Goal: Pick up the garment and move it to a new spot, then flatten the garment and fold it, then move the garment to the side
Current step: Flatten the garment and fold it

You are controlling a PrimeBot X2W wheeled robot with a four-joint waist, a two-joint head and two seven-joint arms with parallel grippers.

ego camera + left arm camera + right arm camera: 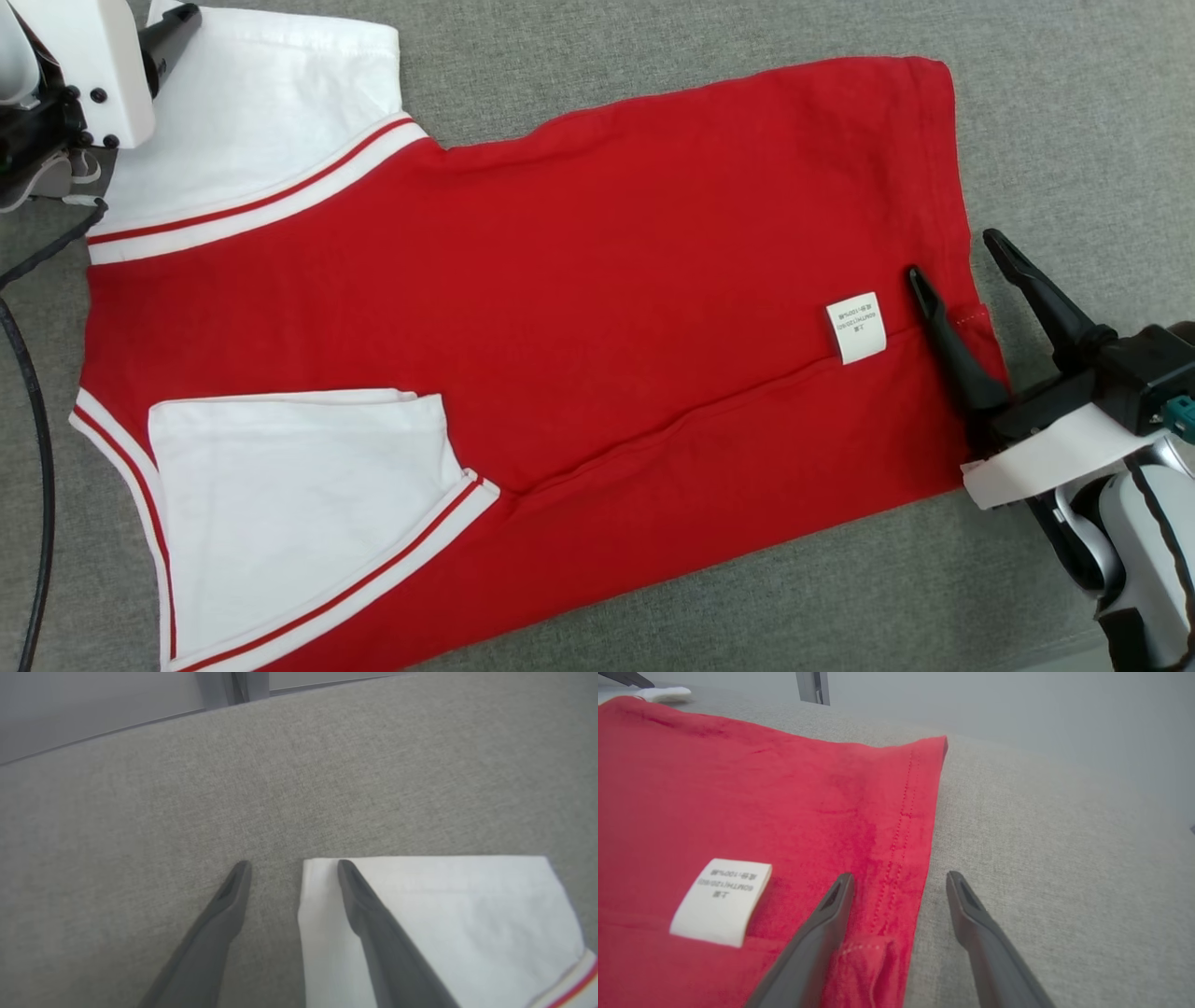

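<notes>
Sprawling across the grey surface (653, 37), the red-and-white garment (560, 280) lies flat, soft and light, likely to sag unless taken by hem (920, 812) and sleeve (420, 914). Right gripper (952, 254) straddles the hem, left gripper (293, 863) the sleeve's edge, both spread wide and empty.

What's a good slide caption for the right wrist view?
Right gripper open astride the hem of the red garment, beside its white label, over a grey surface.

Light: bright, even, diffuse.
Shadows: faint and soft-edged.
Glare: white sleeve (280, 84) nearly washed out.
Focus: head view sharp; wrist views softer, their backgrounds blurred.
</notes>
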